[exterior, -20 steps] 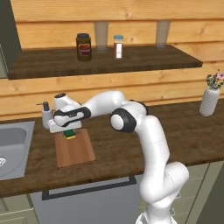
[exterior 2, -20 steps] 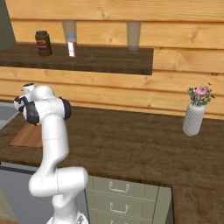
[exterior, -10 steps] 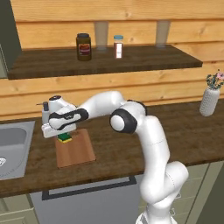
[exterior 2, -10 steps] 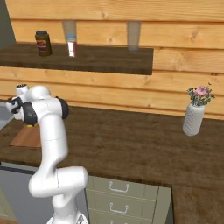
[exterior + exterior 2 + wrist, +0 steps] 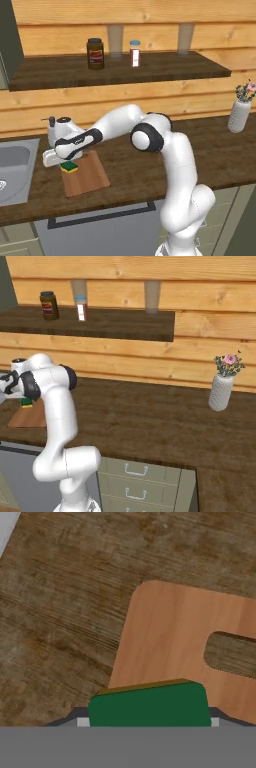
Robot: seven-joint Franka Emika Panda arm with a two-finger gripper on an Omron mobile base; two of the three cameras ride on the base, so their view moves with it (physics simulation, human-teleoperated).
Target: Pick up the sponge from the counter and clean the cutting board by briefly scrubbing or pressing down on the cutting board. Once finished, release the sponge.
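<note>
The sponge (image 5: 69,167), dark green over yellow, is held between the fingers of my gripper (image 5: 67,162), which is shut on it. It sits low at the far left corner of the reddish-brown cutting board (image 5: 86,178) on the dark wood counter (image 5: 131,167); I cannot tell whether it touches the board. In the hand view the sponge (image 5: 150,705) spans the gap between the fingers, over the cutting board (image 5: 167,637) near its slot handle (image 5: 233,655). From the right base view the sponge (image 5: 26,402) peeks out behind my arm, above the cutting board (image 5: 29,417).
A steel sink (image 5: 14,169) lies just left of the board. A white soap dispenser (image 5: 52,131) stands behind the hand. The wall shelf (image 5: 115,70) above carries a dark jar (image 5: 95,53) and a shaker (image 5: 134,53). A flower vase (image 5: 239,114) stands at the far right.
The hand has carried the sponge a little to the left and lower, toward the board's left corner. The grip stays shut.
</note>
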